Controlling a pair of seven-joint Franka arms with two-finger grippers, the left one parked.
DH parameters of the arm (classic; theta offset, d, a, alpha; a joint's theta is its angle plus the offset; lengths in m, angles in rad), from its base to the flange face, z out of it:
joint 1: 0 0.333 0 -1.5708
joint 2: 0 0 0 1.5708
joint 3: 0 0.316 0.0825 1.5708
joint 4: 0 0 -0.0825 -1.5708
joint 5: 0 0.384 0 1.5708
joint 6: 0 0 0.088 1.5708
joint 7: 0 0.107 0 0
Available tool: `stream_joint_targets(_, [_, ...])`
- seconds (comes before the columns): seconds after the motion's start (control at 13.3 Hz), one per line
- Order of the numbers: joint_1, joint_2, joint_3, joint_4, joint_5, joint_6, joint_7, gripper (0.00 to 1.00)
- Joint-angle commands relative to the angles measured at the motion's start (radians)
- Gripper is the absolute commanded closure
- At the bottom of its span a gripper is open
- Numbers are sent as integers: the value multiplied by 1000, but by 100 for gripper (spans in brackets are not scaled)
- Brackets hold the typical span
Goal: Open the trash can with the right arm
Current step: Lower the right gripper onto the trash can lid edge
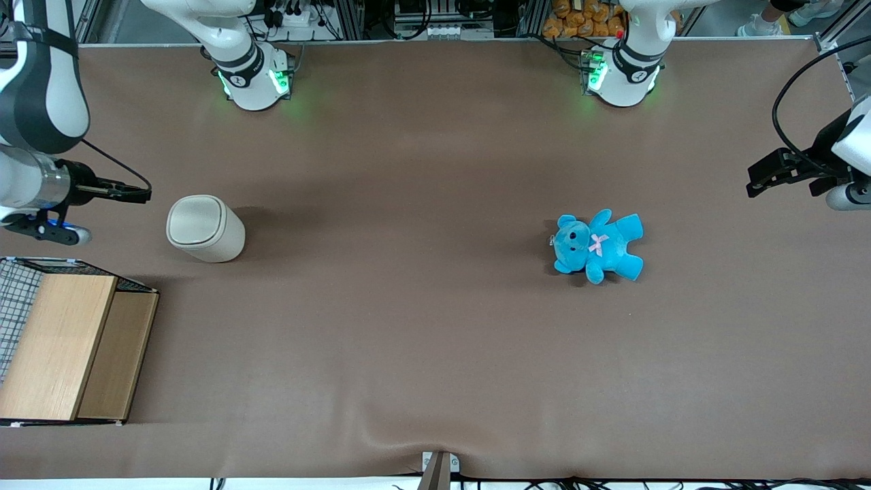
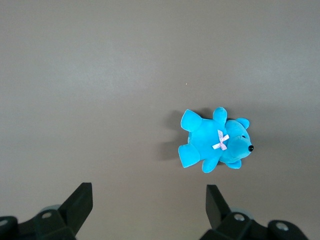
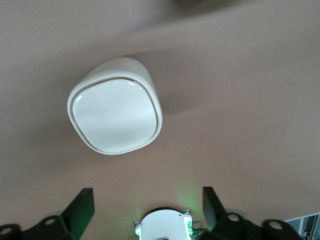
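Note:
The trash can (image 1: 204,229) is a small cream-white bin with a rounded-square lid, standing upright on the brown table toward the working arm's end. Its lid lies flat and shut. My right gripper (image 1: 138,193) hangs above the table beside the can, a little farther toward the working arm's end, and does not touch it. In the right wrist view the can's lid (image 3: 116,112) shows from above, apart from my gripper (image 3: 148,202). The two black fingers (image 3: 82,205) stand wide apart with nothing between them.
A wooden box (image 1: 68,347) with a wire basket (image 1: 12,303) stands nearer the front camera than the can. A blue teddy bear (image 1: 597,245) lies toward the parked arm's end, also in the left wrist view (image 2: 215,141). The working arm's base (image 1: 252,78) is farther back.

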Motion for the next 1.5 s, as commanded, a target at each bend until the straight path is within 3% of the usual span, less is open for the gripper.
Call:
stream_joint_targets(0.0, [-45, -32, 13, -101, -3, 75, -39, 90])
stream_joint_targets(0.07, [-53, -27, 13, -124, -2, 106, -39, 100])
stream_joint_targets(0.82, [-24, 109, 13, -150, -2, 255, -44, 100])
stream_joint_targets(1.43, [-22, 163, 14, -155, -2, 281, -42, 100])
